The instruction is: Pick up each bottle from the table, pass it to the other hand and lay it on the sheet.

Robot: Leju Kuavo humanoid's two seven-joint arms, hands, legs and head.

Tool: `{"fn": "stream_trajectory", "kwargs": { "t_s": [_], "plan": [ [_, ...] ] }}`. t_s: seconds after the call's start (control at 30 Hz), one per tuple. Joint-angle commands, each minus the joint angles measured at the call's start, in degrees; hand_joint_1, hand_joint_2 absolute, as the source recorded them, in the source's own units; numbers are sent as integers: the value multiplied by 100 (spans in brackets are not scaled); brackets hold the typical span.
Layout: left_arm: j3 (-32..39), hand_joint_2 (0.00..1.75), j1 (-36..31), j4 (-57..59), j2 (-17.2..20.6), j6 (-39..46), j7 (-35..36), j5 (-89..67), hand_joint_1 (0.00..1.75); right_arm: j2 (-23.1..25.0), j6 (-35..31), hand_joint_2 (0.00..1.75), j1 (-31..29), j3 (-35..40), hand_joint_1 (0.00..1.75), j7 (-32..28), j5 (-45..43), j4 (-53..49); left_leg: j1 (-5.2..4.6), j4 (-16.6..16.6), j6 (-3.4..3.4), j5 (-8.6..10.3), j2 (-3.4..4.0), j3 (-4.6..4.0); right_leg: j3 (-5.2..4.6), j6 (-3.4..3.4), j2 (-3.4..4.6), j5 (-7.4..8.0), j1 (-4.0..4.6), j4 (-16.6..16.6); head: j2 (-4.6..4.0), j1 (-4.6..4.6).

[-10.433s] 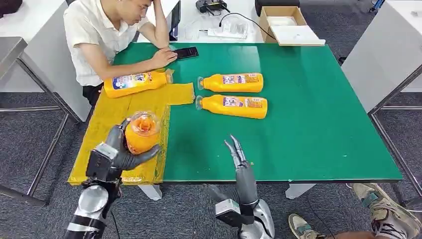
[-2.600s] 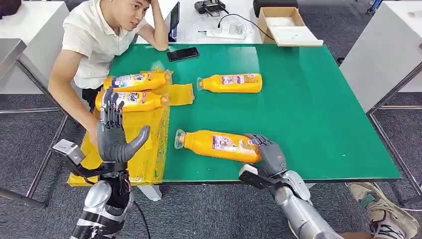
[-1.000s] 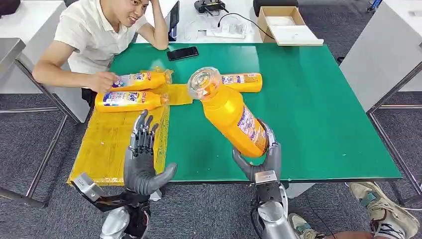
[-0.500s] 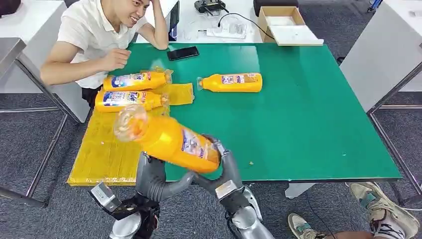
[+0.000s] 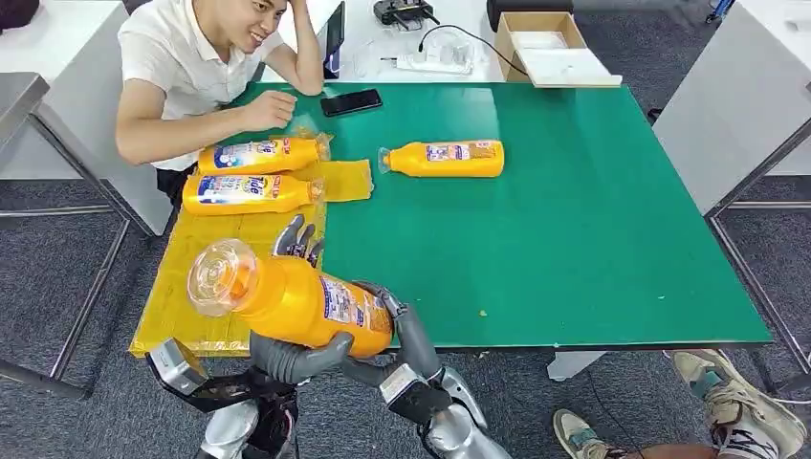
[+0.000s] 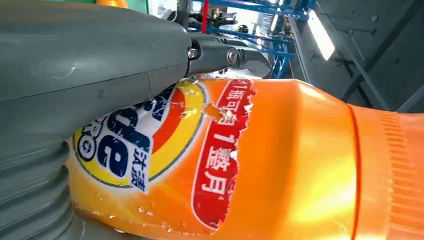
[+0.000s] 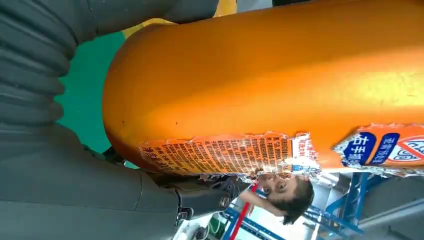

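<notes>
A person (image 5: 182, 76) in a white shirt sits at the far left corner of the green tabletop (image 5: 574, 239), one hand resting on it. Two orange detergent bottles (image 5: 251, 173) lie side by side on the yellow sheet (image 5: 206, 277) along the tabletop's left side. Over the sheet's near end, a third orange detergent bottle (image 5: 292, 298) is held in the air, tilted, its clear cap pointing left. The left hand (image 5: 292, 349) cradles it, thumb below and fingers (image 5: 295, 236) rising behind it. The right hand (image 5: 406, 339) clasps the bottle's base end, its fingers wrapped around it. A fourth orange bottle (image 5: 445, 159) lies on bare tabletop, near a black phone (image 5: 351, 101).
</notes>
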Motion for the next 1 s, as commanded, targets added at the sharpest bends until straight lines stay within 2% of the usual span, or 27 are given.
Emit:
{"fn": "stream_trajectory", "kwargs": {
  "t_s": [0.03,0.13,0.17,0.2,0.6,0.63,0.67,0.7,0.9,0.93,1.0],
  "plan": [
    [40,175,-247,250,293,-788,324,575,0,-302,88,175,-229,553,175,-179,-107,289,5,-5,-9,-6,5,21,21,-10,-3,-5,7,-5,-2,0],
    [2,175,-258,413,387,-1022,367,586,0,-371,159,175,-222,642,175,-179,-205,192,3,-7,-7,-4,2,20,19,-8,-5,-5,5,-6,0,0],
    [35,175,-258,500,358,-1147,358,678,28,-397,142,175,-215,661,175,-179,-256,182,8,-7,-12,-9,2,30,31,-13,-8,-9,10,-8,0,-2],
    [64,175,-254,507,352,-1197,349,726,175,-403,140,175,-217,673,175,-179,-268,182,5,-9,-10,-7,1,29,29,-11,-8,-9,6,-7,-2,-2],
    [110,175,-220,435,416,-1422,373,772,175,-450,90,175,-211,664,175,-179,-308,240,7,-5,-11,-8,2,26,26,-13,-8,-8,9,-6,-2,-2],
    [122,175,-208,431,430,-1449,372,757,175,-470,26,175,-216,659,164,-179,-276,252,5,-7,-9,-5,1,22,22,-10,-7,-6,7,-7,0,-2],
    [149,175,-195,441,443,-1476,386,753,175,-472,15,175,-218,603,75,-179,-302,303,9,-6,-13,-11,2,33,34,-15,-9,-12,11,-7,0,-2],
    [175,175,-185,447,447,-1489,393,751,175,-454,81,175,-230,536,0,-179,-355,379,5,-7,-9,-5,0,22,23,-10,-8,-7,6,-7,-2,0],
    [235,175,-159,501,477,-1579,451,719,175,-380,54,175,-249,420,0,-179,-246,452,6,-10,-10,-8,5,31,30,-11,-5,-7,7,-9,-2,-2],
    [261,175,-186,547,451,-1584,476,704,175,-363,-28,0,-269,397,0,-179,-156,468,8,-7,-13,-13,10,39,38,-15,-2,-12,10,-7,0,0],
    [288,175,-237,600,447,-1516,556,625,175,-382,-250,0,-281,418,0,-179,-21,371,8,-9,-13,-10,8,37,36,-15,-4,-10,10,-8,0,-2]
  ]
}}
